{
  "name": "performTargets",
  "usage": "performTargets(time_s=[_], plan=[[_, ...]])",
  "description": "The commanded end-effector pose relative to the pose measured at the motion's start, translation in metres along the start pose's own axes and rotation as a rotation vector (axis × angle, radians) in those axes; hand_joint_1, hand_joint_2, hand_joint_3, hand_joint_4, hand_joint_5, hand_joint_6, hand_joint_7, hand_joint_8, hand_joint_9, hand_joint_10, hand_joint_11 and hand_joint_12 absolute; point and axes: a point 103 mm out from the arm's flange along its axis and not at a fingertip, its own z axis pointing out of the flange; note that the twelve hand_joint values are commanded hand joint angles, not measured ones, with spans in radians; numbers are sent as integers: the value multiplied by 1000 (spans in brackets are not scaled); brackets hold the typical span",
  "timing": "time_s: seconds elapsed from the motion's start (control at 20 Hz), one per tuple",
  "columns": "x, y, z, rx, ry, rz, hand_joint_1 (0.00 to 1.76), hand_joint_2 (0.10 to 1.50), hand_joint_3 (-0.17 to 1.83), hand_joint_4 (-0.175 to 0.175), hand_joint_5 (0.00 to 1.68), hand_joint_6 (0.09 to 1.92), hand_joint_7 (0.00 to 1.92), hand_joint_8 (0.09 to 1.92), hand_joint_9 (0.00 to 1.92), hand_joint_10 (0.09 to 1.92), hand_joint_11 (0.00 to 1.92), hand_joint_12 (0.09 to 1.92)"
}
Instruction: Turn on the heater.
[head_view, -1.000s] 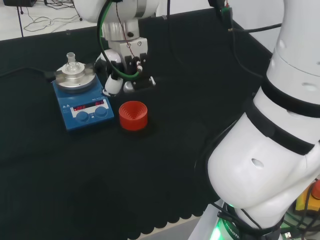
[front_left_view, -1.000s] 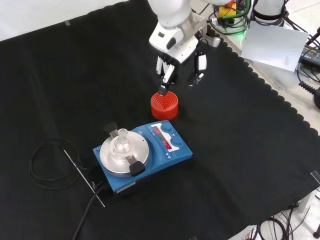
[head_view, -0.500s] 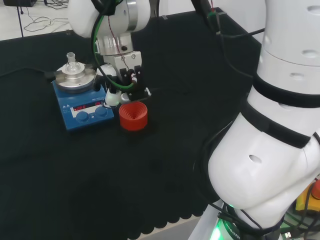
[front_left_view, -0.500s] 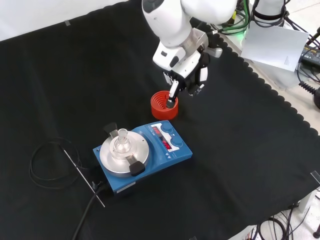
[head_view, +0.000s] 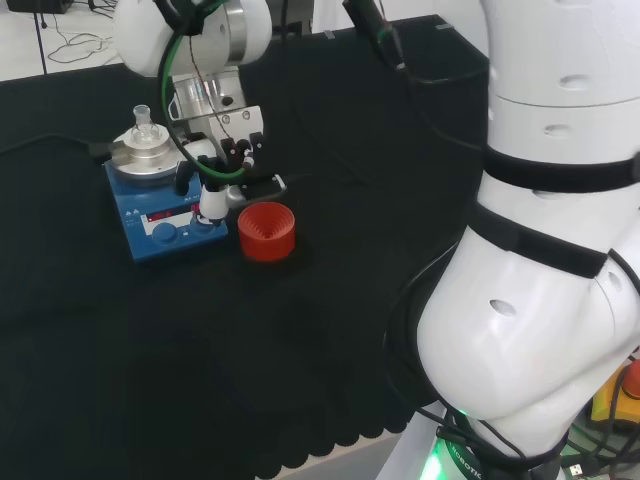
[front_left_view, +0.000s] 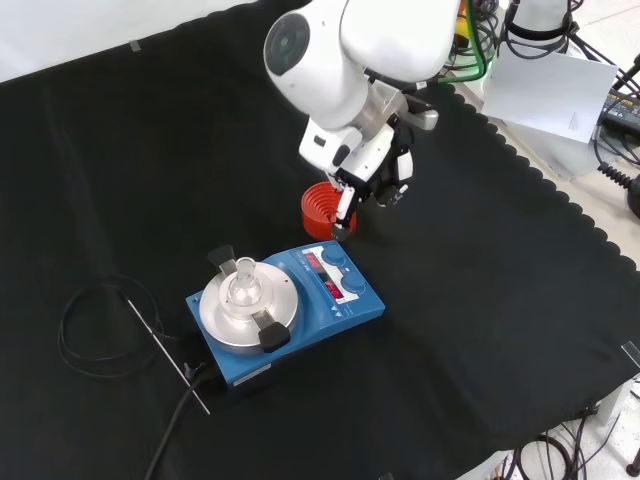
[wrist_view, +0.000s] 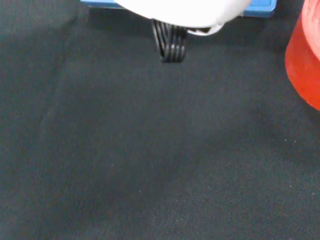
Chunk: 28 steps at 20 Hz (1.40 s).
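The white robot arm (head_view: 540, 250) reaches across the bench, its large links at the right of the head view. In the front view its rounded wrist link (front_left_view: 330, 60) comes in from the top. Below it hangs the black and white hand (front_left_view: 372, 172), its two fingers pointing downward, a little apart.
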Motion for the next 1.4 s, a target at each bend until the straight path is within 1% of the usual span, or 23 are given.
performTargets(time_s=[0.05,0.3,0.5,0.7,1.1,1.4], plan=[[8,9,4,90,-22,-19,1474,668,1084,-54,420,87,1625,1577,1724,1543,1277,1367],[16,12,6,126,-30,-38,1475,663,1095,-48,432,87,1627,1579,1728,1547,1278,1371],[22,13,4,139,-37,-53,1477,658,1102,-45,454,90,1633,1577,1731,1550,1278,1375],[29,16,4,159,-62,-60,1484,643,1120,-44,472,100,1647,1565,1735,1552,1280,1382],[33,25,1,206,-98,-55,1487,627,1145,-42,474,106,1655,1563,1748,1552,1285,1388],[28,28,4,230,-102,-45,1486,620,1159,-43,478,110,1657,1565,1752,1552,1290,1389]])
